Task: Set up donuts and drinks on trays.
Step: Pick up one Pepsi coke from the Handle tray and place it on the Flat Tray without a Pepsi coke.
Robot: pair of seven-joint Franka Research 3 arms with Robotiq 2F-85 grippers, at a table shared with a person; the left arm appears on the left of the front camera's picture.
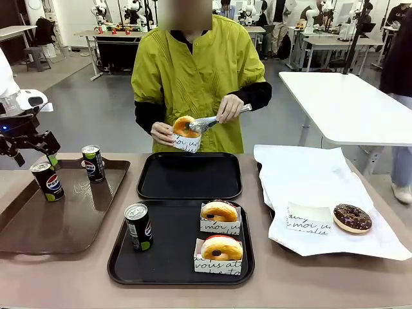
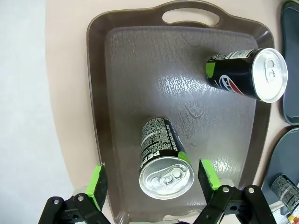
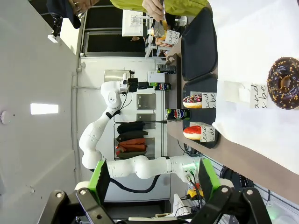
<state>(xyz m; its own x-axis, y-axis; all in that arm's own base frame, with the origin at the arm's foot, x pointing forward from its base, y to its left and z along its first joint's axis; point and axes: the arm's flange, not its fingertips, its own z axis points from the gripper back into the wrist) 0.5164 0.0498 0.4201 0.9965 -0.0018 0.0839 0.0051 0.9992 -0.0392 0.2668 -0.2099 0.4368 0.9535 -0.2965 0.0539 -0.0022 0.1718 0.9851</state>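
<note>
Risk: left gripper (image 2: 153, 179) hangs spread over left can (image 2: 159, 140) on brown tray (image 2: 140, 70), can off-centre between jaws; closing could shove or tip it, rolling into far can (image 2: 233, 77); right gripper (image 3: 153, 179) spread, empty; near black tray (image 1: 174, 257) holds third can (image 1: 138, 226), far black tray (image 1: 190, 175) none

Left pincer (image 2: 152, 179) open, downward; right pincer (image 3: 154, 178) apparently open.

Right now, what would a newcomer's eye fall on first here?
Across the table, a person in yellow-green holds a golden ring donut in a white paper sleeve against silver metal tongs. The near black plastic tray carries two sleeved donuts and a slim black soda can. The left tool hangs open above another black can on the long brown tray.
</note>
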